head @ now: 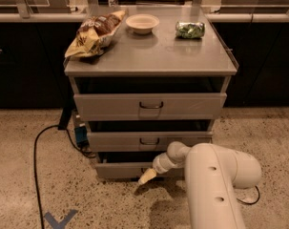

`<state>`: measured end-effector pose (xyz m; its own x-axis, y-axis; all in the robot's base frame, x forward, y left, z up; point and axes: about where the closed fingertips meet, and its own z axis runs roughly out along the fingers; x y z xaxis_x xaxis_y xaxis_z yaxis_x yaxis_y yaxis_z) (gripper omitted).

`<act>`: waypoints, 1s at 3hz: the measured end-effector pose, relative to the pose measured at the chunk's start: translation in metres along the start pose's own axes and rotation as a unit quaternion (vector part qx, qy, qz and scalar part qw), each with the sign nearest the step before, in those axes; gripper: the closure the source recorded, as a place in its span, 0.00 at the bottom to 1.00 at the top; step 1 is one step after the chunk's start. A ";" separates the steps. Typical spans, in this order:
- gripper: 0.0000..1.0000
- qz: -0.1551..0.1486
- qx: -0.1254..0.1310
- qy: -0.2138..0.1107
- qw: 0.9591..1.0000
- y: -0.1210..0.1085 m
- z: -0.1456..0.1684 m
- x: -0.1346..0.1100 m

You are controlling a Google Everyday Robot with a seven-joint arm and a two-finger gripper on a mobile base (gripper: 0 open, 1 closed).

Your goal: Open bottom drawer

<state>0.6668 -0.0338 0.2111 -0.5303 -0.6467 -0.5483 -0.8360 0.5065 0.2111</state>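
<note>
My gripper (148,176) is down at the front of the bottom drawer (118,171), the lowest of 3 in the cabinet (149,65), just about where its handle should be (the handle itself is hidden behind me). Whether I have it clamped, I cannot tell. The drawer looks barely out, if at all: no tray shows, only a dark gap above its front. So I judge the reach done and nearly the whole pull left.

On top sit a chip bag (94,32), a bowl (142,23) and a green packet (190,30), all well clear of the work. A cable (35,151) loops over the floor to the left, apart from the drawer's path. Only my own arm (215,175) crowds the floor in front, and it must back away as the drawer comes.
</note>
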 end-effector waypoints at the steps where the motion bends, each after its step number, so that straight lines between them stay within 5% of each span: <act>1: 0.00 0.010 -0.022 0.023 0.999 0.001 0.010 0.015; 2: 0.00 0.010 -0.022 0.023 0.999 0.002 0.007 0.013; 3: 0.00 0.017 -0.060 0.028 0.998 0.025 -0.015 0.031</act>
<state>0.6269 -0.0494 0.2110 -0.5631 -0.6621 -0.4945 -0.8263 0.4588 0.3266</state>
